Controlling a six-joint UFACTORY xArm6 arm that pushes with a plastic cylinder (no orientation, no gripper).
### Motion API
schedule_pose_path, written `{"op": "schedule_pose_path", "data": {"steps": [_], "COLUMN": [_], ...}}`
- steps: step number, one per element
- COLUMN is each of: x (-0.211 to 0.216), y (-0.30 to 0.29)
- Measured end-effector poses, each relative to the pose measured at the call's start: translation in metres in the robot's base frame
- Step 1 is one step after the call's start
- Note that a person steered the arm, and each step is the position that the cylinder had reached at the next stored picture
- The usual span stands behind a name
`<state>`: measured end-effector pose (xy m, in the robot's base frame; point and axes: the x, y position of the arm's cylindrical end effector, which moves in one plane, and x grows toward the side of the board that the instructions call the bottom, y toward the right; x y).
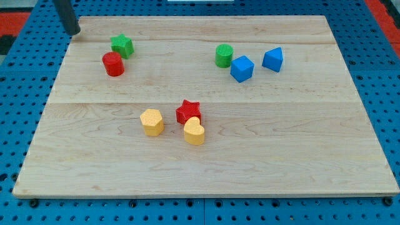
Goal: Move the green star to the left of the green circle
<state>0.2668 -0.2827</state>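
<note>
The green star (122,45) sits near the board's top left, touching the red cylinder (113,64) just below it. The green circle (224,55) stands right of the board's middle top, far to the star's right. My tip (73,32) is at the top left corner of the board, to the left of and slightly above the green star, apart from it.
A blue cube (242,68) touches the green circle's lower right, with another blue block (272,59) further right. A red star (187,111), a yellow heart (194,131) and a yellow hexagon (152,121) cluster at the middle. The wooden board (300,144) lies on a blue pegboard.
</note>
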Motion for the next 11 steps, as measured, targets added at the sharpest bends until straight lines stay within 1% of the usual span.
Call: {"op": "schedule_pose_path", "data": {"steps": [1,2,3,4,5,7,10,11], "x": [0.001,0.016,0.019,0.019,0.019,0.022,0.026,0.032], "y": [0.000,0.031,0.063,0.068,0.110,0.118,0.214,0.237]}}
